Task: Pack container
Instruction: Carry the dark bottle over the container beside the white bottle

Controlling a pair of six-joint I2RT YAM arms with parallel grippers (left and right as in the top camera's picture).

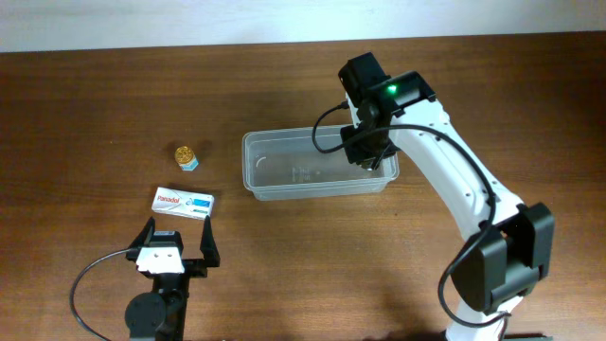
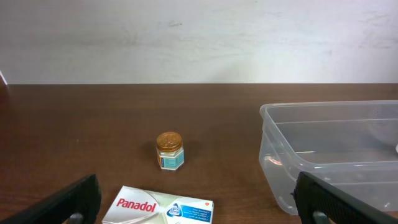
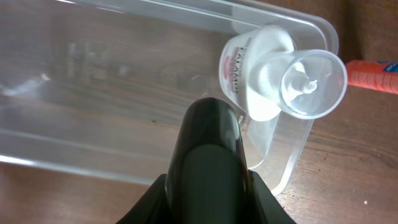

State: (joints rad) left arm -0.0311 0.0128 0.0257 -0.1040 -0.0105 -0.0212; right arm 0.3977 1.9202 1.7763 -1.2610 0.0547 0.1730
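The clear plastic container (image 1: 284, 175) stands mid-table, and its near end shows in the left wrist view as the container (image 2: 329, 112). My right gripper (image 1: 367, 152) hangs over its right end. In the right wrist view the right gripper (image 3: 208, 193) is shut on a dark glossy bottle (image 3: 208, 143) above the container (image 3: 93, 74). A white bottle with a clear cup cap (image 3: 280, 74) lies inside at that end. My left gripper (image 1: 175, 248) waits open near the front left, with nothing between its fingers (image 2: 68, 202).
A white-and-blue Panadol box (image 1: 184, 202) lies just ahead of the left gripper, seen too as the box (image 2: 158, 208). A small gold-lidded jar (image 1: 187, 155) stands behind it. An orange-red item (image 3: 373, 73) lies on the table beside the container's end.
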